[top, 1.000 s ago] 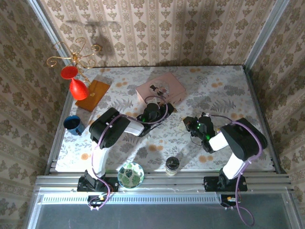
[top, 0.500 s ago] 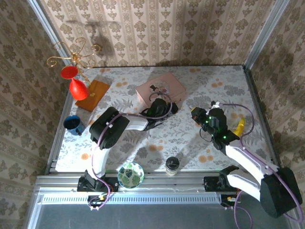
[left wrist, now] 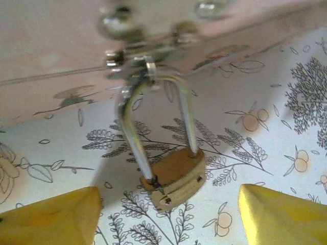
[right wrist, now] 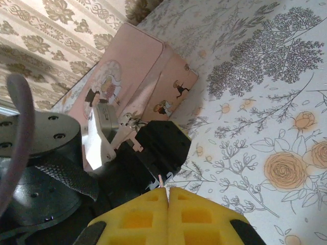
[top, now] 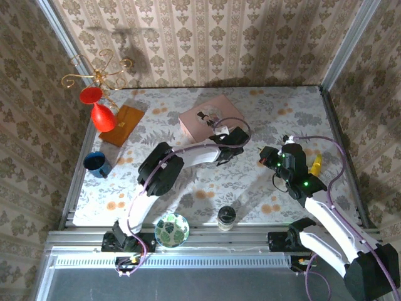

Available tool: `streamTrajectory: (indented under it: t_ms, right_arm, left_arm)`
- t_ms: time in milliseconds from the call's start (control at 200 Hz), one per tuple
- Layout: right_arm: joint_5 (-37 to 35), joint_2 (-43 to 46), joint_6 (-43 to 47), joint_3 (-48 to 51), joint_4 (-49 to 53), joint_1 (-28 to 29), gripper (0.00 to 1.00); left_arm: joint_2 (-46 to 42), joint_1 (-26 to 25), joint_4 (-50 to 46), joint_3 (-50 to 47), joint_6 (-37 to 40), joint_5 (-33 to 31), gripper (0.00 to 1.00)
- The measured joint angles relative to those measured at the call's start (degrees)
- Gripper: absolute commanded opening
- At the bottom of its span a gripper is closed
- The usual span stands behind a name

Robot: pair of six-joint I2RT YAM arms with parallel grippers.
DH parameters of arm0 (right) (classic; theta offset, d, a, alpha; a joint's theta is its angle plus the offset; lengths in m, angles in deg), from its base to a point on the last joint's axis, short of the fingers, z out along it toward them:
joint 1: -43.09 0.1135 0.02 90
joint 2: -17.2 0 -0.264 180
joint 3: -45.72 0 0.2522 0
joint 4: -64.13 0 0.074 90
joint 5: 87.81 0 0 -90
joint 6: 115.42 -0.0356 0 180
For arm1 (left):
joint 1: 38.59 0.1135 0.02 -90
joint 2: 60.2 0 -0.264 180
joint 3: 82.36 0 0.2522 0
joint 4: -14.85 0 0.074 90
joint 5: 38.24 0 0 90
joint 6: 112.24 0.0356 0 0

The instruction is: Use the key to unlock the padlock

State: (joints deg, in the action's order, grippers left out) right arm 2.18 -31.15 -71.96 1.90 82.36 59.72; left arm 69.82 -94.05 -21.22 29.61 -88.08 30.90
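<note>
Padlock (left wrist: 176,176) hangs by its shackle from the pink box (left wrist: 61,46) hasp, low over the tabletop (left wrist: 286,102). We judge it light, rigid and slick (free to swing), so grip the body's flat faces. Left jaws stand apart, flanking it; right jaws pinch what looks like the key (right wrist: 162,180).

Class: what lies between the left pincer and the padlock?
Nothing but bare flowered tablecloth; the left wrist view shows the left pincer open, not touching the padlock.
</note>
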Motion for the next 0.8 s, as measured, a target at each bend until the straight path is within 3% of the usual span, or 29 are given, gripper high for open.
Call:
streamTrajectory:
  t_ms: [506,686,801]
  right_arm:
    - [2.19,1.09,1.86,0.00,0.59,-0.37,0.00]
    - [3.04,1.16,1.84,0.00,0.52,-0.52,0.00]
    - [3.48,1.16,1.84,0.00,0.52,-0.52,0.00]
  left_arm:
    - [13.64,-0.66,-22.47,23.74,-0.81,-11.76,0.68]
    - [14.73,-0.66,-25.22,25.64,-1.51,-12.85,0.65]
    - [14.73,-0.68,-25.90,25.66,-2.25,-13.09,0.57]
